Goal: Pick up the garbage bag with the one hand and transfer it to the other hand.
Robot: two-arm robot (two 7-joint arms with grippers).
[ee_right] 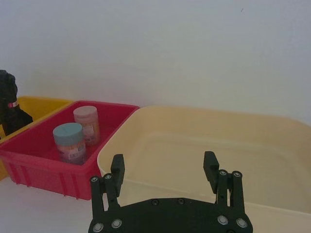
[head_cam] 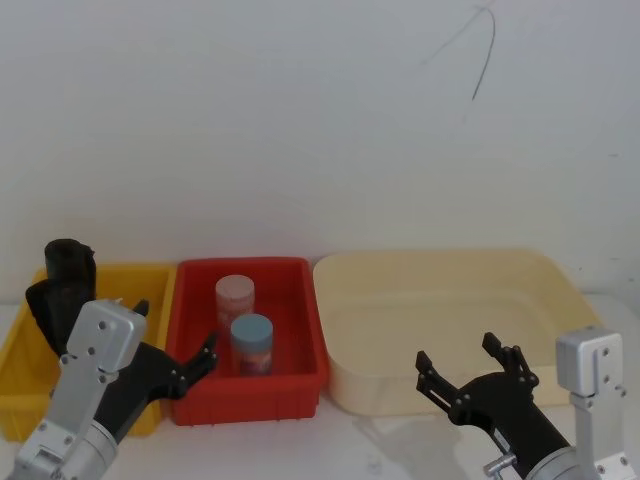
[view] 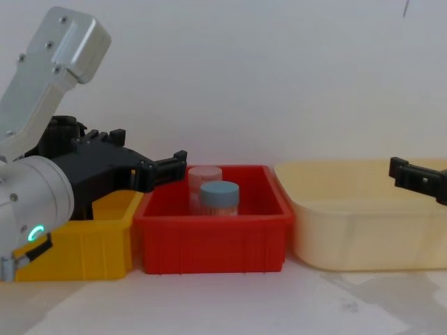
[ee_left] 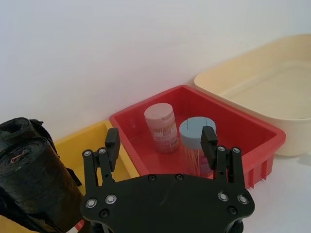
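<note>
The garbage bag [head_cam: 65, 285] is a black roll standing upright at the back left of the yellow bin [head_cam: 150, 272]; it also shows in the left wrist view [ee_left: 34, 174] and the right wrist view [ee_right: 8, 104]. My left gripper [head_cam: 177, 328], on the green-ringed arm, hovers open and empty over the border between the yellow and red bins, to the right of the bag and apart from it [ee_left: 161, 136] [view: 148, 146]. My right gripper [head_cam: 457, 350] is open and empty in front of the cream tub [ee_right: 164, 161].
The red bin [head_cam: 250, 265] in the middle holds a pink-lidded jar [head_cam: 236, 297] and a blue-lidded jar [head_cam: 252, 340]. A large cream tub [head_cam: 440, 262] stands on the right. A white wall runs close behind all three containers.
</note>
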